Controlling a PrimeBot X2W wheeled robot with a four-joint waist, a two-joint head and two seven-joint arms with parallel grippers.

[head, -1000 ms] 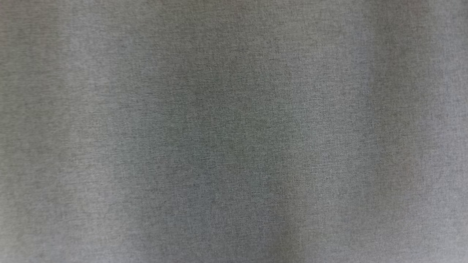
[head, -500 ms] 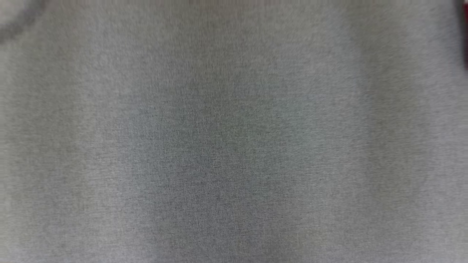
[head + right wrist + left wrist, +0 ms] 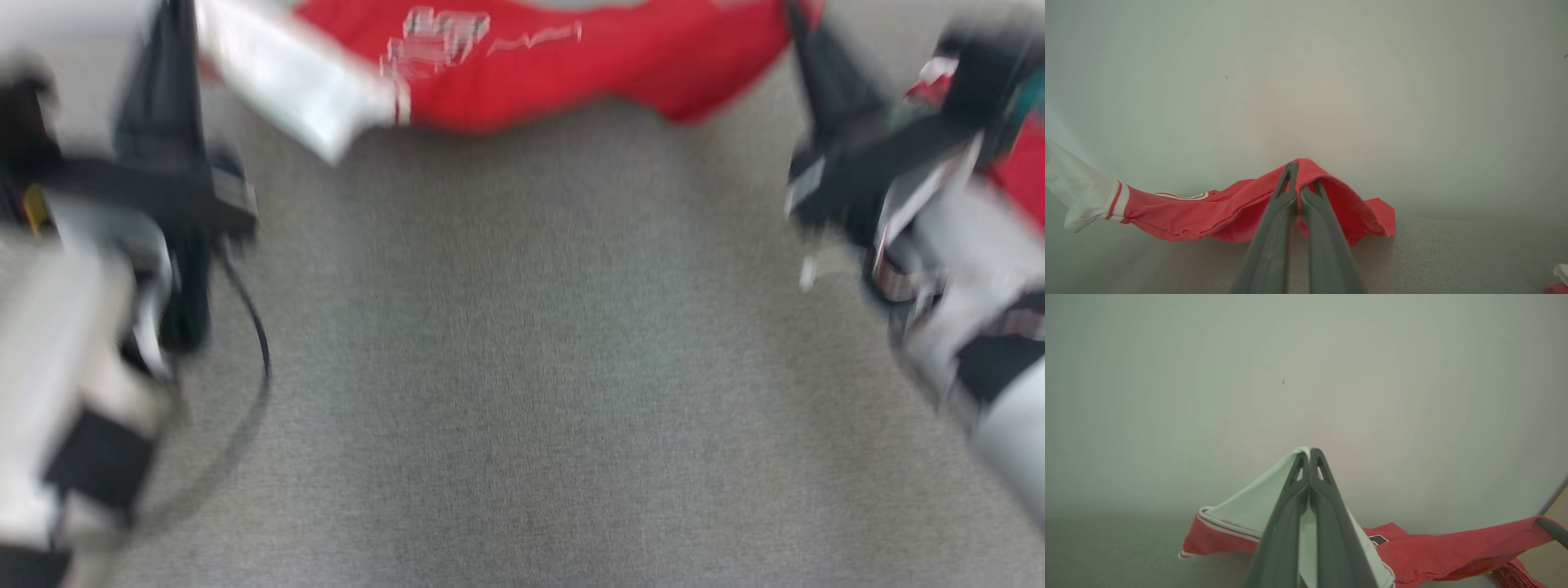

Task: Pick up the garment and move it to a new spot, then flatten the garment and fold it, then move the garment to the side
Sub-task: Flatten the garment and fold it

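Head view smeared by motion blur. The red jersey (image 3: 571,73) is cut off by the top edge and its white print is unreadable.

- **Position:** upper centre of the head view, over a grey fabric surface (image 3: 522,367). Contact with the surface cannot be told.
- **Left gripper** (image 3: 1309,451): closed on the white sleeve (image 3: 302,82).
- **Right gripper** (image 3: 1304,173): closed on a red edge fold.
- **Surroundings:** dark cable (image 3: 260,343) looping at left; pale wall (image 3: 1208,396) behind.
- **Long axis:** left to right between the grippers, sagging mid-span.
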